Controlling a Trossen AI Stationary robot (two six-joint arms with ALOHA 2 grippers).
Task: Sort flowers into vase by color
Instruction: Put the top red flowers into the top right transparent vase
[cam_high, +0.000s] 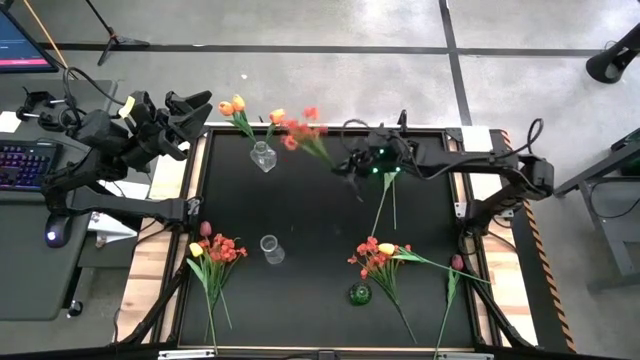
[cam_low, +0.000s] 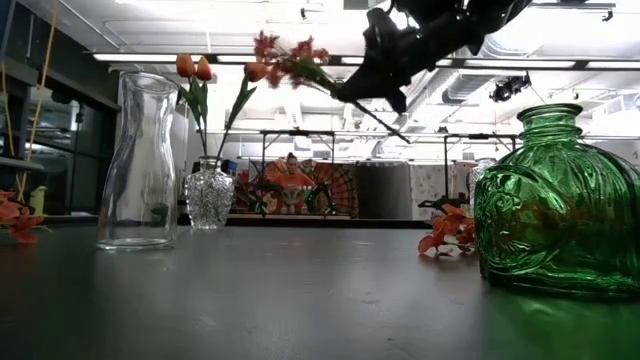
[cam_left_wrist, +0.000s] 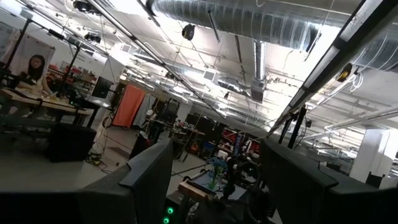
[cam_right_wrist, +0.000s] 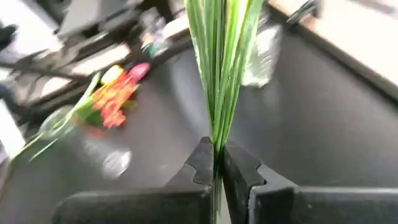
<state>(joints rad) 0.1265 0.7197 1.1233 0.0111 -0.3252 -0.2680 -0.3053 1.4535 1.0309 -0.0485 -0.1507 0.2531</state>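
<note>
Low view: a green vase (cam_low: 560, 205) stands nearest, on the dark table (cam_low: 300, 300), with orange blooms (cam_low: 447, 230) lying just behind it. A tall clear vase (cam_low: 140, 160) stands further back. A small cut-glass vase (cam_low: 209, 195) beyond it holds three orange tulips (cam_low: 193, 68).

Right gripper (cam_right_wrist: 216, 163) is raised above the table's far half. Its fingers are clamped on the green stems (cam_right_wrist: 221, 74) of a red-orange spray (cam_high: 300, 130). The spray's heads reach toward the cut-glass vase.

High view: loose flowers lie in two groups at the near side, one bunch (cam_high: 212, 255) on the left, one bunch (cam_high: 385, 258) on the right beside the green vase.

Left gripper (cam_high: 185, 110) is parked off the table's far left corner, fingers spread, holding nothing.
</note>
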